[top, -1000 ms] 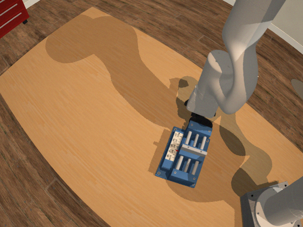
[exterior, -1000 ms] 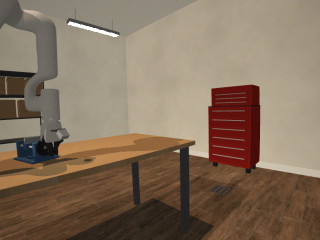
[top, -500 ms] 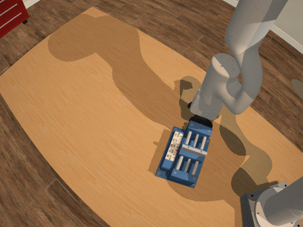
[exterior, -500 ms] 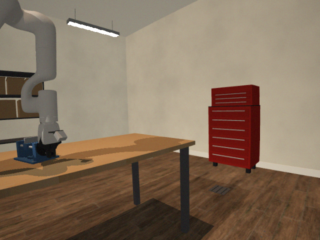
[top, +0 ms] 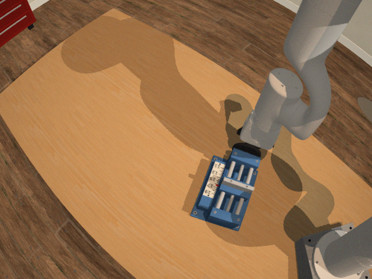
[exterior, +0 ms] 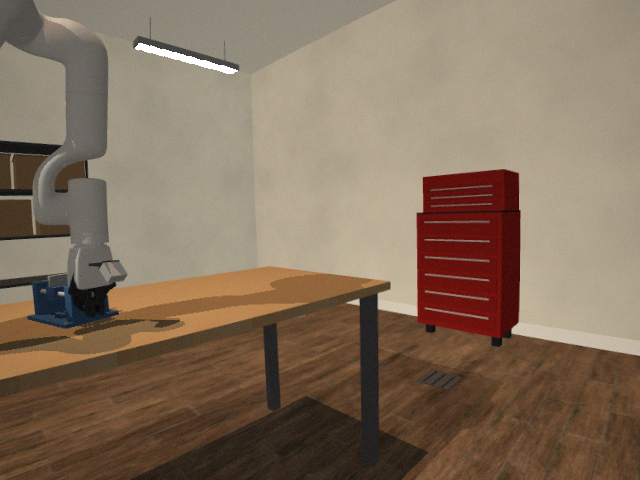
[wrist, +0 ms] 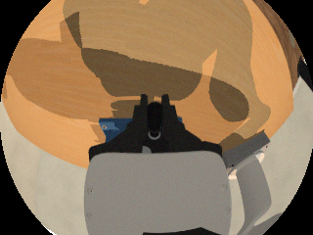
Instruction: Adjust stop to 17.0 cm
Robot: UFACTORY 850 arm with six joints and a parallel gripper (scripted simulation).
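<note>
- Setting the stop looks like the step in hand, mostly done by my guess: light grey metal stop bar [top: 238,184] [exterior: 57,280] sits across the blue screw-driven fixture [top: 226,217] [exterior: 43,301] [wrist: 111,128], between its end blocks.
- Small red pointer [top: 217,185] is by the 17 mark on the white printed scale [top: 213,179] along the fixture's long side; maybe slightly toward 15, too small to call exactly.
- Black round handwheel [top: 246,147] [exterior: 77,298] [wrist: 155,114] is at the fixture's end, partly hidden under the black-and-grey gripper [top: 258,135] [exterior: 93,308] [wrist: 154,103].
- Fingers are clamped on the handwheel's grip; letting go not yet done.
- Left, as judged: any fine turn to finish at 17.0, then open and back off without nudging the wheel.
- Nearest edge of the wooden table [top: 99,120] [exterior: 217,295] [wrist: 276,93] runs beyond the handwheel side of the fixture; more tabletop on the scale side.
- Grey arm base plate [top: 303,240] [wrist: 246,149] is off the fixture's other long side, apart from it.
- Room above the fixture looks open for lifting; sideways exit risks the end block.
</note>
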